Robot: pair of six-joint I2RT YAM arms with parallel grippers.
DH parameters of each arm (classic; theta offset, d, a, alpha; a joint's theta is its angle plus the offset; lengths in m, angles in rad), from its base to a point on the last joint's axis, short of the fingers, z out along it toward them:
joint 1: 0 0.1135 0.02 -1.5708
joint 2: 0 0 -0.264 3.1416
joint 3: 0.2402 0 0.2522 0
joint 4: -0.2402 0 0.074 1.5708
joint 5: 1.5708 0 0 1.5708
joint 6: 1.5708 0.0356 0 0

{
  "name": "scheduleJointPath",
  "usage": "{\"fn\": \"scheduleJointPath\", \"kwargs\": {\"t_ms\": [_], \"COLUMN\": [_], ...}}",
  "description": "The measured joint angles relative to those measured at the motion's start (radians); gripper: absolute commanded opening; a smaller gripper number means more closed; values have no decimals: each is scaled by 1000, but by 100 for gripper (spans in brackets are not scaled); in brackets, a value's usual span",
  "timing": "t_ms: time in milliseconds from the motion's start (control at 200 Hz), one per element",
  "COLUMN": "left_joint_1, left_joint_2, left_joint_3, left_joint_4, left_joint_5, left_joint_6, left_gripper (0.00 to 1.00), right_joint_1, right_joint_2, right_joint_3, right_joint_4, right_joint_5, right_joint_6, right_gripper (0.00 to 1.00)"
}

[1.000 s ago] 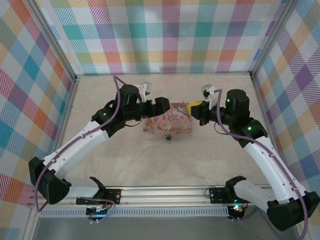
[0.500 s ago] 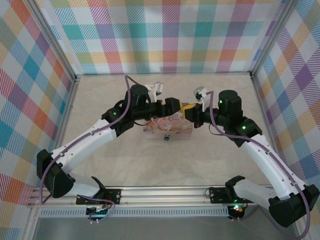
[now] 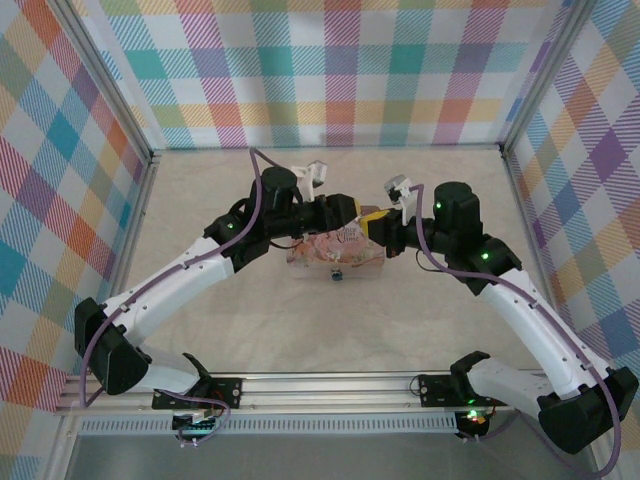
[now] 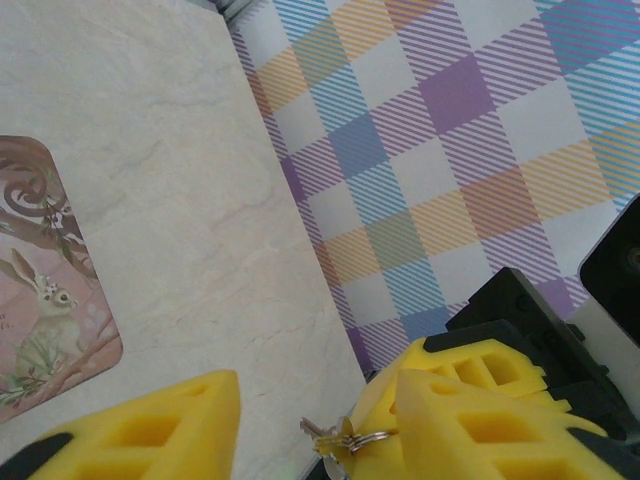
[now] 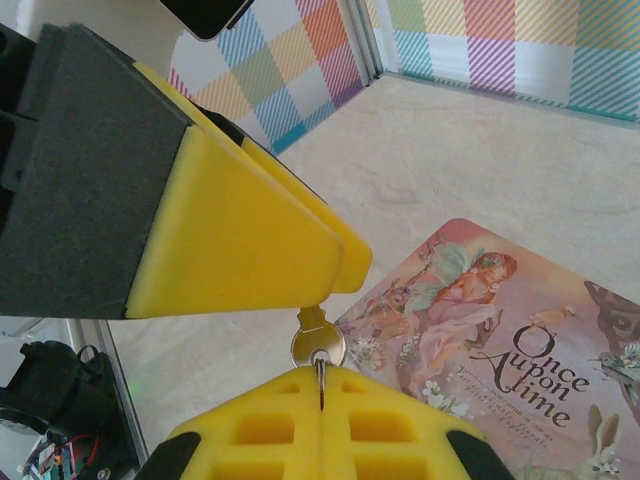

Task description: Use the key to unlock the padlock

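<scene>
I count one key, one padlock and one tin. My right jaws (image 5: 320,388) are pressed together on the key (image 5: 318,346), with its round head sticking out past their yellow tips. My left jaws (image 4: 315,405) stand apart. The key's ring shows in the gap between them, close to one side. From the right wrist, their yellow tip hangs just above the key's head, and I cannot tell whether it touches. Both pairs meet over the far part of the pink tin (image 3: 340,255), which lies flat on the counter (image 3: 400,330). The padlock (image 3: 336,274), small and dark, sits against the tin's near edge, apart from the key.
</scene>
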Motion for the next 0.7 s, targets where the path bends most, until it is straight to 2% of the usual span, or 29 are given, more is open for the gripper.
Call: {"fn": "scheduleJointPath", "kwargs": {"t_ms": [95, 150, 210, 295, 380, 410, 470, 545, 700], "left_joint_1": [0, 0, 0, -1, -3, -3, -3, -3, -3], "left_joint_2": [0, 0, 0, 0, 2, 2, 4, 4, 4], "left_joint_3": [3, 5, 5, 9, 13, 15, 18, 18, 20], "left_joint_4": [0, 0, 0, 0, 0, 0, 0, 0, -32], "left_joint_5": [-2, -1, -1, 6, 6, 6, 6, 5, -17], "left_joint_6": [0, 3, -2, -1, 0, 0, 0, 5, 45], "left_gripper": [31, 15, 6, 0, 0, 0, 0, 0, 0], "right_joint_1": [2, 4, 6, 6, 6, 6, 6, 6, 6], "right_joint_2": [0, 0, 0, 0, -2, -2, -4, -11, -33], "right_joint_3": [0, -2, -5, -13, -16, -16, -16, -23, -51], "right_joint_4": [2, 6, 7, 7, 13, 14, 15, 18, 21], "right_joint_5": [4, 6, 6, 6, 7, 7, 11, 24, 57], "right_joint_6": [0, 0, 0, -1, -1, -1, 2, 4, 19], "right_gripper": [1, 1, 1, 1, 4, 8, 30, 48, 59]}}
